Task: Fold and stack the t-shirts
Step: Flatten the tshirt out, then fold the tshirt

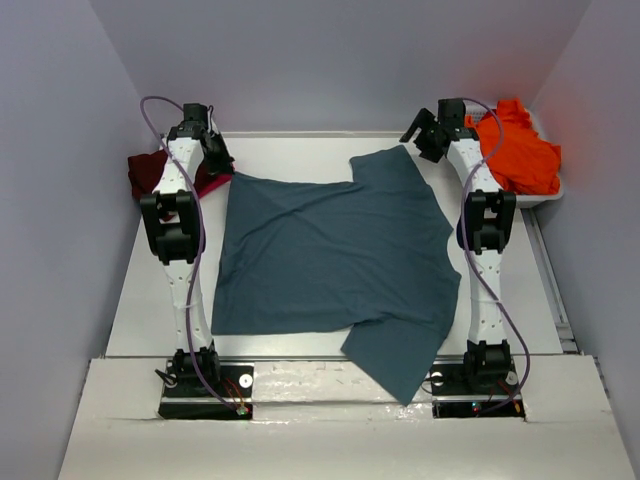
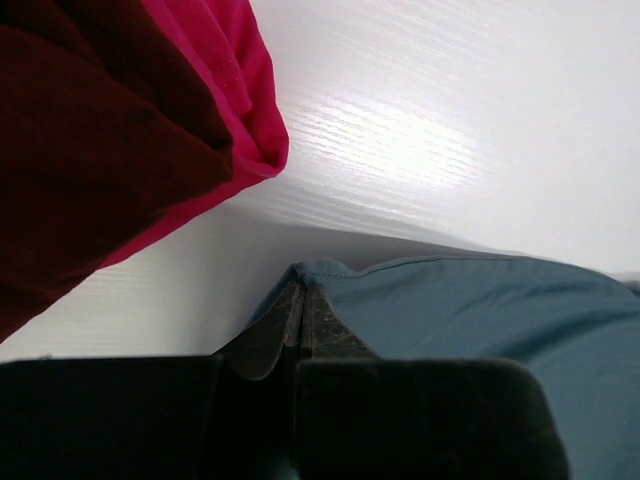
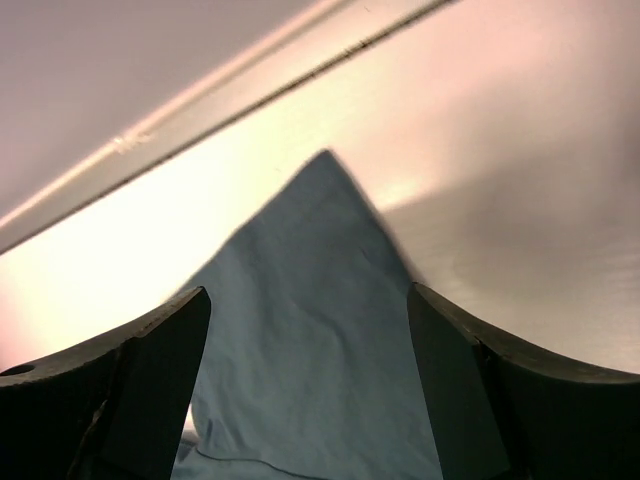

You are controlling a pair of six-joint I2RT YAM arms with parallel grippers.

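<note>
Teal-blue cloth fills the middle of the top view: the slate shirt (image 1: pixel 330 260) lies spread on the bench (image 1: pixel 150 300), wrinkled, with one sleeve trailing over the near edge at lower centre. No fold shows in it yet. Farther up, at the shirt's upper-left corner, the left gripper (image 2: pixel 300 290) is clenched on the shirt's edge — the wrist view shows its fingers pressed together with teal cloth drawn up to their tips. At upper right the right gripper (image 3: pixel 307 295) is spread wide and holds nothing, a finger on either side of the pointed far sleeve. Beyond the left gripper, at upper left, the maroon shirt (image 1: pixel 148 170) rests on the pink shirt (image 2: pixel 235 90), both folded — two seem done. At far upper right the orange shirt (image 1: pixel 520 150) sits crumpled in a white tub (image 1: pixel 552 195). By my reading, about half the work is left.
</note>
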